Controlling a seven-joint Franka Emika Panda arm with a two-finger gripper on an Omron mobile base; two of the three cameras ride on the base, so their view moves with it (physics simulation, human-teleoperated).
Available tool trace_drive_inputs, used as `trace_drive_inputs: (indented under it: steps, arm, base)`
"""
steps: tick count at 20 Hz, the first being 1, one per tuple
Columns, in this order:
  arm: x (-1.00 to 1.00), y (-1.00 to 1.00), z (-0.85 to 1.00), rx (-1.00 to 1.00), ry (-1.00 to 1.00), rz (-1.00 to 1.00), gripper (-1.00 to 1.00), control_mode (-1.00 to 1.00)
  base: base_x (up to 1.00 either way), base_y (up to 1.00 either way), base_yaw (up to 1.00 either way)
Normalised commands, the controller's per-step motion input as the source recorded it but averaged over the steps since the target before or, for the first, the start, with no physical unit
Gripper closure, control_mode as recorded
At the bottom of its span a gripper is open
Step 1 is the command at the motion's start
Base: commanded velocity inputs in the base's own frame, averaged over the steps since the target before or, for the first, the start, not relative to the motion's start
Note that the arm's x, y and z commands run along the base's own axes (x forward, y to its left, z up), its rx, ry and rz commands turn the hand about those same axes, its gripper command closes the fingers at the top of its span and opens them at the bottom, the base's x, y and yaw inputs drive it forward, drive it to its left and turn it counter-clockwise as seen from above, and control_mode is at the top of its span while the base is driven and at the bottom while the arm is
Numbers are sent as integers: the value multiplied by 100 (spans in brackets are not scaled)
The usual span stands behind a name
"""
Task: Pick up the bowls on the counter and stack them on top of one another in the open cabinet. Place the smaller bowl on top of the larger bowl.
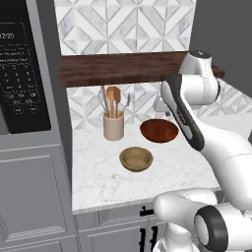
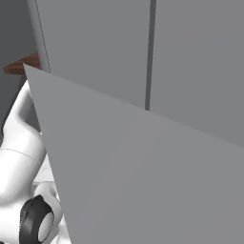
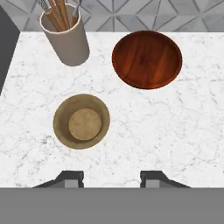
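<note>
Currently, pincer (image 3: 111, 177): high over bench, tips spread wide, holding nothing
smaller bowl (image 3: 81, 121): tan, upright on bench (image 3: 175, 127), front-left; apart from the other bowl
larger bowl (image 3: 147, 59): reddish-brown, on bench near wall; just beside utensil holder (image 3: 66, 37)
open cabinet (image 1: 123, 69): grey, to the right of the bowls, door standing open

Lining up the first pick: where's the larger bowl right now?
The larger bowl sits on the counter near the tiled wall, right of the utensil holder and behind the smaller bowl; in the hand view it's upper right.
</note>
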Motion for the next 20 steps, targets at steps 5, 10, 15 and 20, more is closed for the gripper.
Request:
trace_drive_inputs:
  steps: [5,10,15,20]
  arm:
    - [-12,8,-33,0,2,-8,-100,-100]
    - [20,61,-100,0,23,-24,-100,-100]
    - [7,5,-100,0,20,-14,-100,-100]
    - [31,-13,-92,8,21,-17,-100,-100]
  base:
    - [0,0,0]
    - [0,0,0]
    - [0,0,0]
    - [0,0,0]
